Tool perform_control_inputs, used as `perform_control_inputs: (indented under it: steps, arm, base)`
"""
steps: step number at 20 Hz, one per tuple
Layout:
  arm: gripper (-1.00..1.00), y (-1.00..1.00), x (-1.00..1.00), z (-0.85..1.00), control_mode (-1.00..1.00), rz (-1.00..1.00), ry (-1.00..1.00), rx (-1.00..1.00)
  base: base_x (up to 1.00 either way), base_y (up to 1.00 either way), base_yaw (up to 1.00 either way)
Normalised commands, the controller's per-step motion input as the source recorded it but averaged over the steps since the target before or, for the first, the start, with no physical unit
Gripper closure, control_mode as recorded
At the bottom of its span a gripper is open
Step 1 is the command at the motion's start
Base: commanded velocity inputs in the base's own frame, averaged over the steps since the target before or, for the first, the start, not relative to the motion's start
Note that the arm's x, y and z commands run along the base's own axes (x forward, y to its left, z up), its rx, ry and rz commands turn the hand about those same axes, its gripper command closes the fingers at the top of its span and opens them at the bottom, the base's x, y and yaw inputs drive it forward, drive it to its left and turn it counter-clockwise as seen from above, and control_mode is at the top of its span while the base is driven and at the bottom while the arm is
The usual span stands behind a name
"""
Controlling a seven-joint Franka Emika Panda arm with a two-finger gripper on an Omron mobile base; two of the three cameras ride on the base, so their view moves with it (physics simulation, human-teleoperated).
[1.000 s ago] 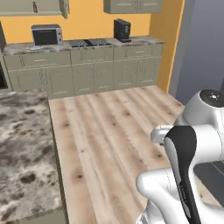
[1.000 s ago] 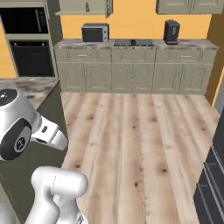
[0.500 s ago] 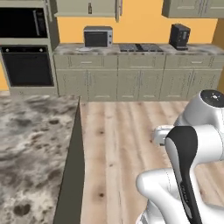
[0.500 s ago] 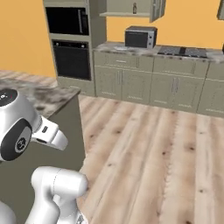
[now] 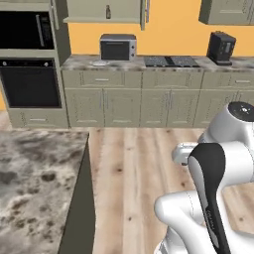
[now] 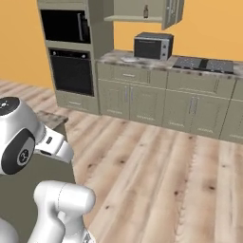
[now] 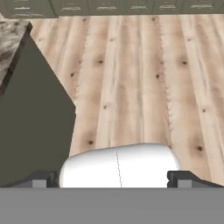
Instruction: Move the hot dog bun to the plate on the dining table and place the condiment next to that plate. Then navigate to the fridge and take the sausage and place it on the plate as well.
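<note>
My gripper (image 7: 111,180) is open, its two dark fingertips (image 7: 43,179) standing far apart at the bottom of the hand view with nothing between them. It points down at the bare wooden floor (image 7: 144,78). The arm is folded close over the base in both base views. The hot dog bun, dining table, sausage and fridge are out of view.
A marble-topped counter (image 5: 30,188) with a dark side panel (image 7: 30,118) stands close on the left. Across the wooden floor (image 5: 134,163) runs a row of grey cabinets (image 5: 144,104) with a microwave (image 5: 118,47), cooktop (image 5: 170,61) and coffee machine (image 5: 221,47). A wall oven (image 5: 30,82) stands at the far left.
The whole picture has shifted: the base has turned left, bringing the wall oven and the cabinets nearer into view. The arm keeps its folded pose and the gripper stays open.
</note>
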Motion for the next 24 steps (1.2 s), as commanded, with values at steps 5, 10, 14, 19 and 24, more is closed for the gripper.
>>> perform_control_inputs:
  steps: [5, 10, 14, 19, 24]
  arm:
    - [-1.0, 0.0, 0.0, 0.0, 1.0, 0.0, 0.0, 0.0]
    - [-1.0, 0.0, 0.0, 0.0, 1.0, 0.0, 0.0, 0.0]
    - [-1.0, 0.0, 0.0, 0.0, 1.0, 0.0, 0.0, 0.0]
    - [-1.0, 0.0, 0.0, 0.0, 1.0, 0.0, 0.0, 0.0]
    - [-1.0, 0.0, 0.0, 0.0, 1.0, 0.0, 0.0, 0.0]
  base:
    - [0.99, -0.1, -0.06]
    - [1.0, 0.0, -0.02]
    - [1.0, 0.02, 0.0]
    - [1.0, 0.34, -0.02]
    - [1.0, 0.6, -0.08]
